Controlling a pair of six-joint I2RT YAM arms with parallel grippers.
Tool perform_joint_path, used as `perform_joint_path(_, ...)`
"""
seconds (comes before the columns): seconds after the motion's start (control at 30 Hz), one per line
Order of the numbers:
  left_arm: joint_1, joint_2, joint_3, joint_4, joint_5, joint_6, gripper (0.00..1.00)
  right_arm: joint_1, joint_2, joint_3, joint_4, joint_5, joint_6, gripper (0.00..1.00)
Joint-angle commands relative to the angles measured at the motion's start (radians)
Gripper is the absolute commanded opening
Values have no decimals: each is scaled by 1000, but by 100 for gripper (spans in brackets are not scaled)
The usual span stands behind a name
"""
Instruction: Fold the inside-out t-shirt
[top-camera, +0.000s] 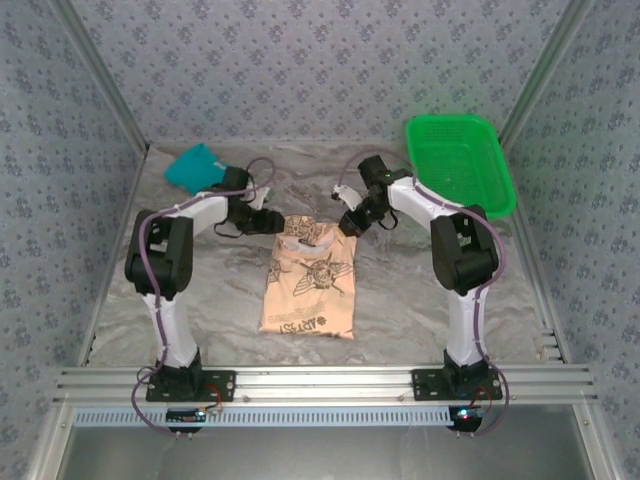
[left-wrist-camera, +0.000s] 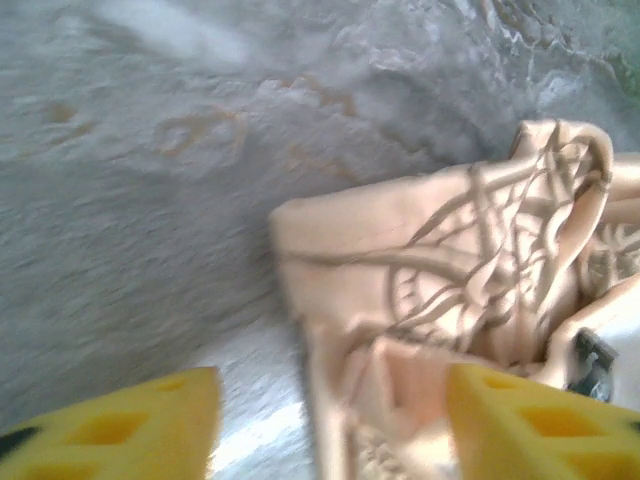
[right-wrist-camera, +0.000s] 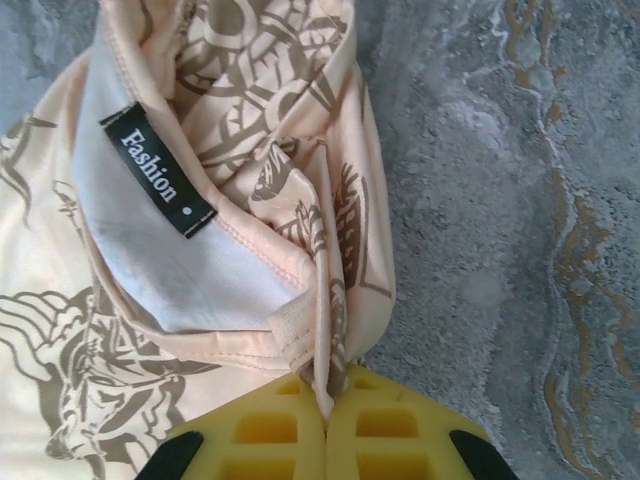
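1. Inside-out t-shirt (top-camera: 310, 285) lies mid-frame in my top view, roughly folded on the marbled table (top-camera: 420, 300), brown print showing.
2. At its upper right corner, my right gripper (top-camera: 350, 222) is clenched on a fold of cloth, near the dark label (right-wrist-camera: 157, 168).
3. At its upper left corner, my left gripper (top-camera: 270, 222) is released, jaws apart, straddling the shirt's edge.
4. Farthest back I see a teal shirt (top-camera: 195, 167) upper left and a green basket (top-camera: 460, 160) upper right.

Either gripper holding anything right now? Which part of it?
The right gripper is shut on the inside-out t-shirt, pinching a bunched fold at the neckline edge near the label. The left gripper is open at its edge, holding nothing.
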Motion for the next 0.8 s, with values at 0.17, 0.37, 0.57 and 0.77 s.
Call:
perform_joint_path(0.17,-67,-261,-160,194,18,640,100,11,41,27,-37,78,-60,0)
perform_joint_path(0.37,-12,9,232,-301,145,980,100,13,54,60,-51,76,-63,0)
perform_joint_path(0.57,-15,84,251,-267,104,1105,100,5,60,62,-69,75,-81,0)
perform_joint_path(0.77,-38,171,327,-351,26,1209,100,-1,80,72,-82,68,-86,0)
